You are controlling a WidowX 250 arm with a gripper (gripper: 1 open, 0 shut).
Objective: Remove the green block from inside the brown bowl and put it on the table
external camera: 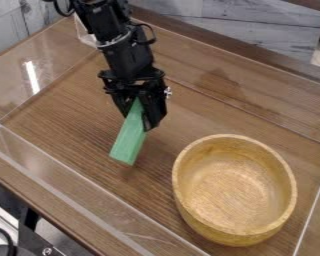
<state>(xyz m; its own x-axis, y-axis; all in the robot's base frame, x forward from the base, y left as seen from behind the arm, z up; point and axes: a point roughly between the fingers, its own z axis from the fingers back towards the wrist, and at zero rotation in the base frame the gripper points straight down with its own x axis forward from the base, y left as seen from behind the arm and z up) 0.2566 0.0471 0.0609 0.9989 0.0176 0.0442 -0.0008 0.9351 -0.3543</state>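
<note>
One green block [131, 140], its upper end within the claw [139, 106], the remainder extending below it toward the near edge of the bench [72, 122]. Long rectangular bar, solid bright green, matte; tilted, lower end nearest the near edge. One claw, black, closed on the block's upper end. Position: left of the brown bowl [234, 190], apart from it; bowl light wood, round, thick-rimmed, by the near right corner of the bench.

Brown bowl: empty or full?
Empty: the bowl's bare inside shows all round, and the green block is outside it, at the gripper.
</note>
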